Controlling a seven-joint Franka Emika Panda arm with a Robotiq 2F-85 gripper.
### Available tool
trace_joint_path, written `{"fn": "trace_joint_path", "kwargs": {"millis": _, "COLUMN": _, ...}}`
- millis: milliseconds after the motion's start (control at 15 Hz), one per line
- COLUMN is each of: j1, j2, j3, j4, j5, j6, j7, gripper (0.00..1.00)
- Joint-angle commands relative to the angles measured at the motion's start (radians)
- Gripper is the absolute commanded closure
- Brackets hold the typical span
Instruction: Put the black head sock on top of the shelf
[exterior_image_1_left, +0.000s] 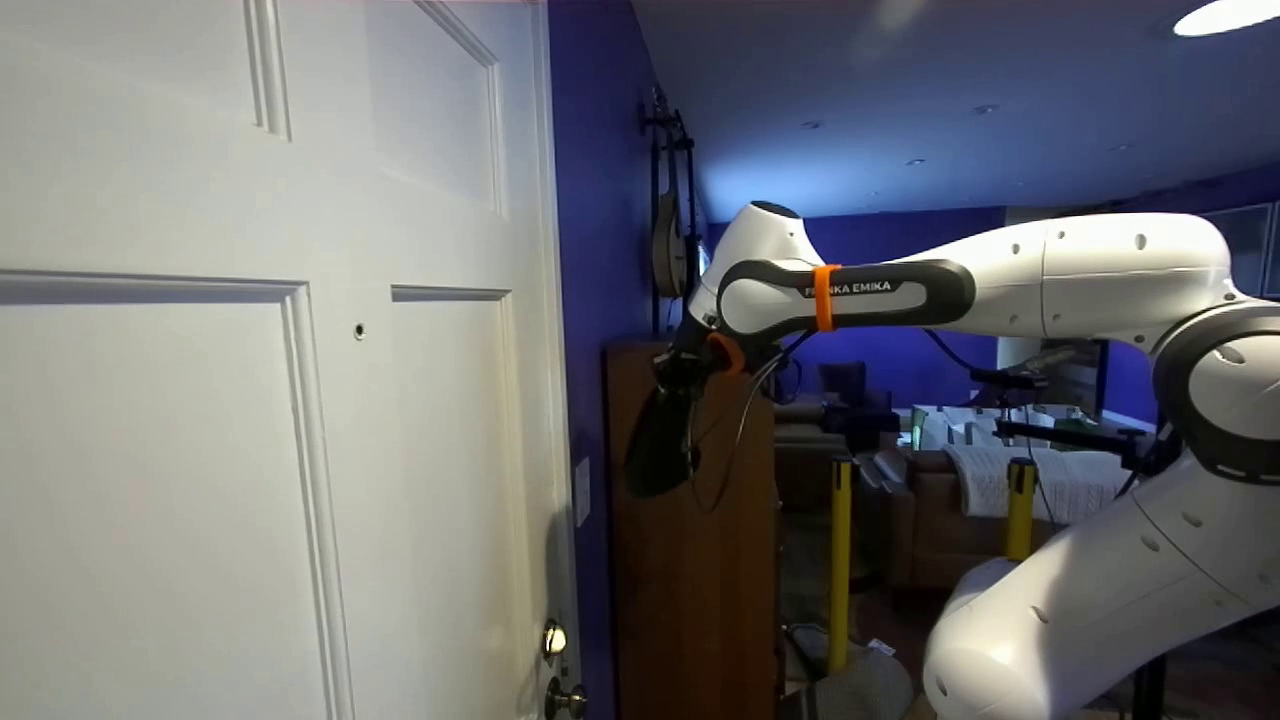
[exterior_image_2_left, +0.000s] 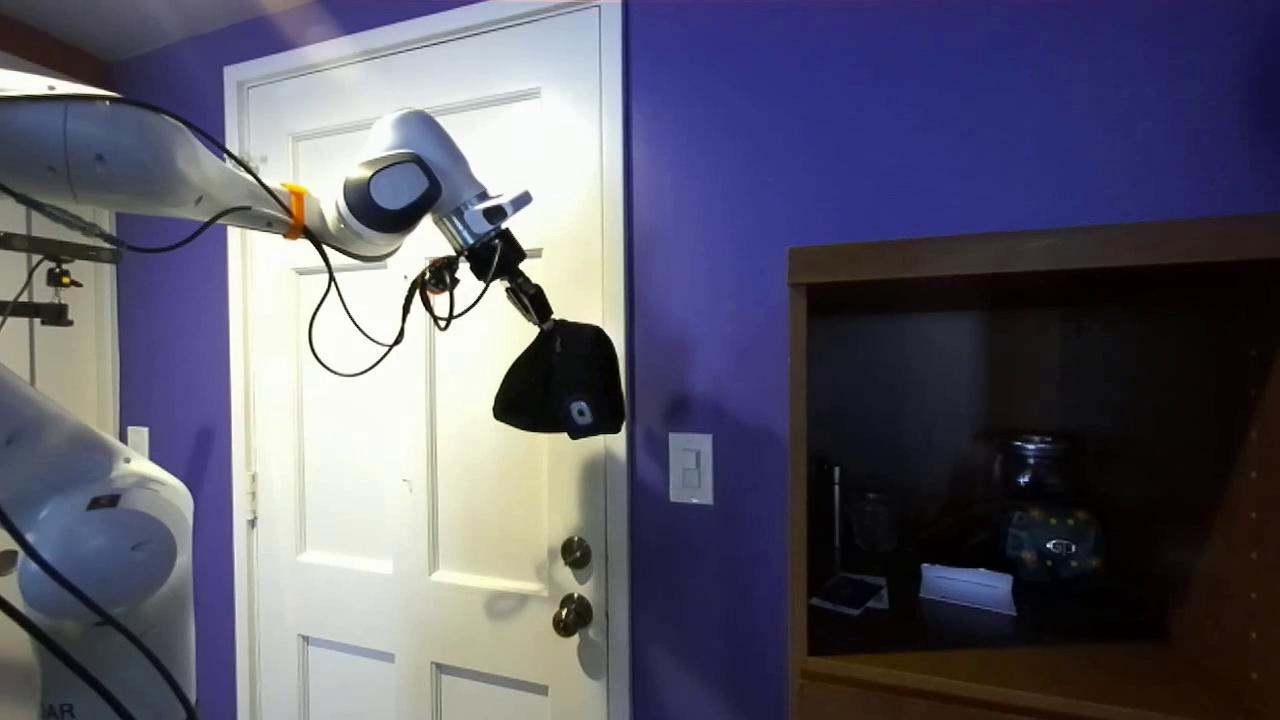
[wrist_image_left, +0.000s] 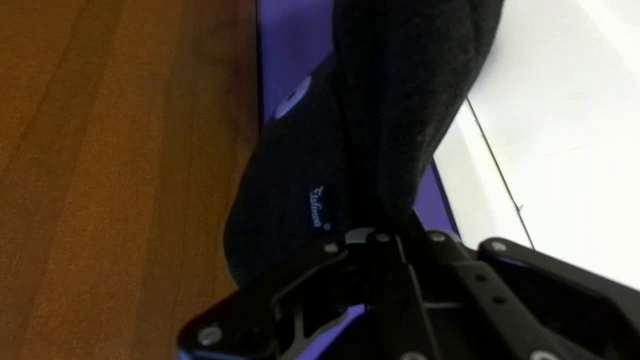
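The black head sock (exterior_image_2_left: 560, 385) hangs limp from my gripper (exterior_image_2_left: 545, 316) in mid-air in front of the white door. It also shows in an exterior view (exterior_image_1_left: 657, 450) and fills much of the wrist view (wrist_image_left: 295, 200), with a small white label and a pale round disc on it. My gripper in the wrist view (wrist_image_left: 395, 227) is shut on the sock's edge; the fingertips are partly hidden by fabric. The shelf, a brown wooden cabinet (exterior_image_2_left: 1030, 248), stands to the left of the sock there. Its wooden side (exterior_image_1_left: 700, 610) is behind the sock in an exterior view (exterior_image_1_left: 690, 560).
The white panelled door (exterior_image_2_left: 350, 440) with knobs stands beside the purple wall (exterior_image_2_left: 720, 300), which has a light switch (exterior_image_2_left: 691, 468). A jar (exterior_image_2_left: 1037, 465) and other items sit inside the shelf. A guitar (exterior_image_1_left: 670, 240) hangs above it. Yellow posts (exterior_image_1_left: 840, 560) stand behind.
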Motion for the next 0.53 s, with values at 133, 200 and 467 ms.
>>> {"fn": "trace_joint_path", "kwargs": {"millis": 133, "j1": -0.071, "j2": 0.106, "j3": -0.042, "j4": 0.135, "j5": -0.021, "j6": 0.029, "j7": 0.063, "gripper": 0.98}}
{"fn": "trace_joint_path", "kwargs": {"millis": 200, "j1": -0.089, "j2": 0.127, "j3": -0.057, "j4": 0.175, "j5": -0.022, "j6": 0.041, "j7": 0.074, "gripper": 0.98}}
{"fn": "trace_joint_path", "kwargs": {"millis": 467, "j1": -0.122, "j2": 0.261, "j3": -0.137, "j4": 0.388, "j5": 0.034, "j6": 0.136, "j7": 0.087, "gripper": 0.98}}
